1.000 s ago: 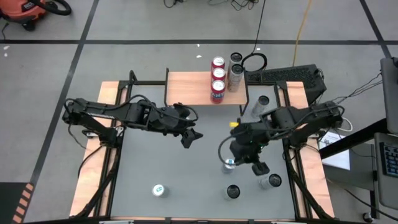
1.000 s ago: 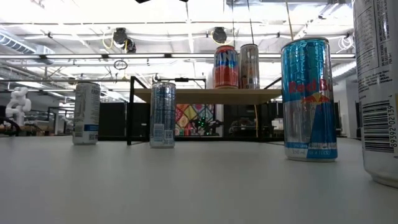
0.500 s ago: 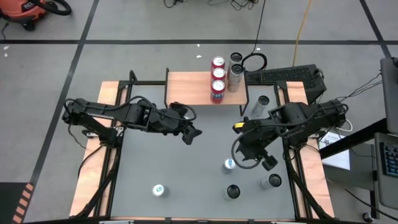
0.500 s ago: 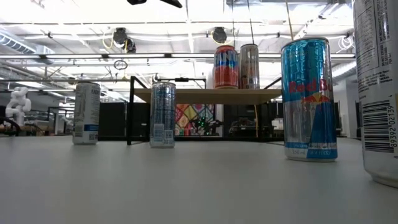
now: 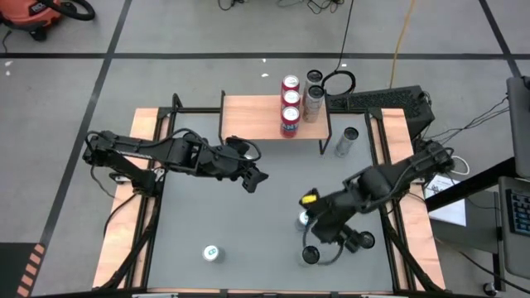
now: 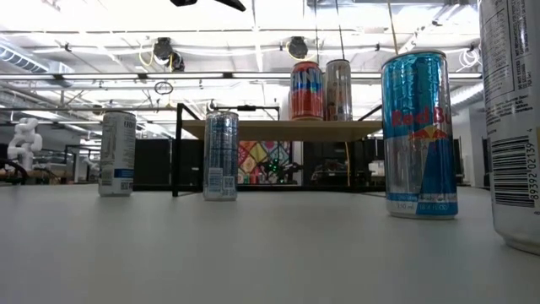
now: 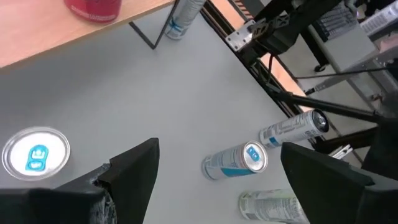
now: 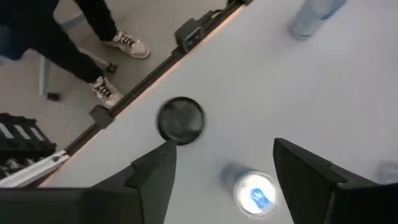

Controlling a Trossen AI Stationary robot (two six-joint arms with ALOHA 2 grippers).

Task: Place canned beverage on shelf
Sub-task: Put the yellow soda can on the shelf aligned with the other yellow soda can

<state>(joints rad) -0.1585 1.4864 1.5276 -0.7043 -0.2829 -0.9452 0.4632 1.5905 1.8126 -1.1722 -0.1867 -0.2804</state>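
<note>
Cans already fill part of the shelf (image 5: pixel 252 117): three red ones (image 5: pixel 290 101) and two grey ones (image 5: pixel 313 105) at its right end. The right gripper (image 8: pixel 224 165), jaws apart and empty, hovers over a blue-topped can (image 8: pixel 254 190) standing on the bench (image 5: pixel 240 223), so the reach for the next can seems in hand; the jaws must descend around it. A dark-topped can (image 8: pixel 181 119) stands close by and could be knocked. The left gripper (image 7: pixel 214 165) waits mid-bench, jaws apart.
</note>
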